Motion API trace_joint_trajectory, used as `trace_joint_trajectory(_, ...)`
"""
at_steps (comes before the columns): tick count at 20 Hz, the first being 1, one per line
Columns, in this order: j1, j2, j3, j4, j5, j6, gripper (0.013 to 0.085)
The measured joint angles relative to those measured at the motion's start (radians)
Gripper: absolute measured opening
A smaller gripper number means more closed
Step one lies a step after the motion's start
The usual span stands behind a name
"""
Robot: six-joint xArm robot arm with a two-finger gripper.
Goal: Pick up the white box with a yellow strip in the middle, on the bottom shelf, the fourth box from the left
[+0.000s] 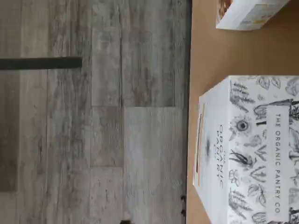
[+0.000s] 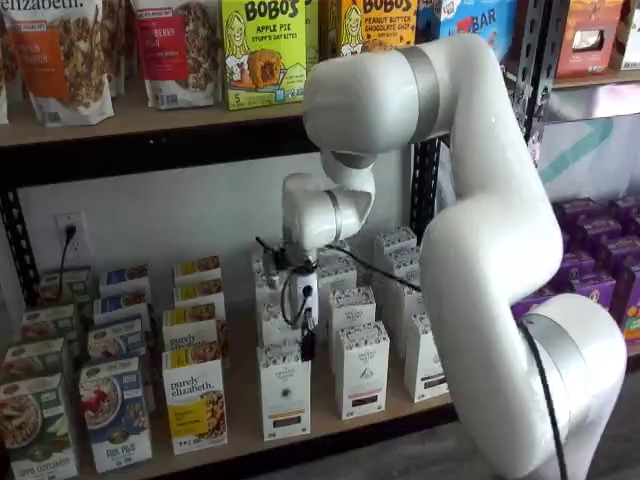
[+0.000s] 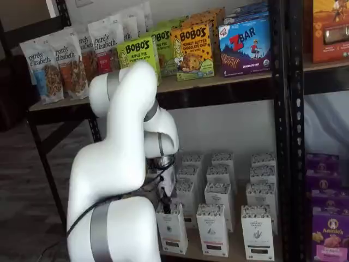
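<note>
The white box (image 2: 285, 395) is a tall narrow carton with a speckled top, a dark round emblem and a thin gold-yellow strip. It stands at the front of the bottom shelf (image 2: 330, 425). It shows in both shelf views (image 3: 172, 228). In the wrist view it fills one corner (image 1: 252, 149), printed "THE ORGANIC PANTRY CO", standing on the brown board (image 1: 210, 60). My gripper (image 2: 308, 346) hangs just above the box's top, also in a shelf view (image 3: 165, 205). Only a dark finger shape shows, with no plain gap and nothing held.
A "purely elizabeth" box (image 2: 195, 402) stands left of the white box. White cartons with dark strips (image 2: 360, 370) stand right of it and behind. The upper shelf (image 2: 140, 125) carries bags and Bobo's boxes. Purple boxes (image 3: 330, 229) fill the rack at right. The grey plank floor (image 1: 93, 116) lies below.
</note>
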Motion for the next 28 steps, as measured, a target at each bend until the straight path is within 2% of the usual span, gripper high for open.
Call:
trace_joint_trajectory(3,0.007,0.016,-0.042,0.059,0.042,-0.042,0.0850)
trace_joint_trajectory(6,0.015,0.032,-0.077,0.075,0.065,-0.045,0.0850)
trace_joint_trajectory(11,0.023,0.057,-0.120,0.075,0.077,-0.036,0.0850)
trace_joint_trajectory(18,0.033,0.133,-0.211,0.044,0.103,0.001,0.0850)
trace_joint_trajectory(25,0.026,0.194,-0.266,0.065,0.075,-0.024,0.0850)
trace_joint_trajectory(28,0.020,0.214,-0.292,0.059,0.075,-0.025,0.0850)
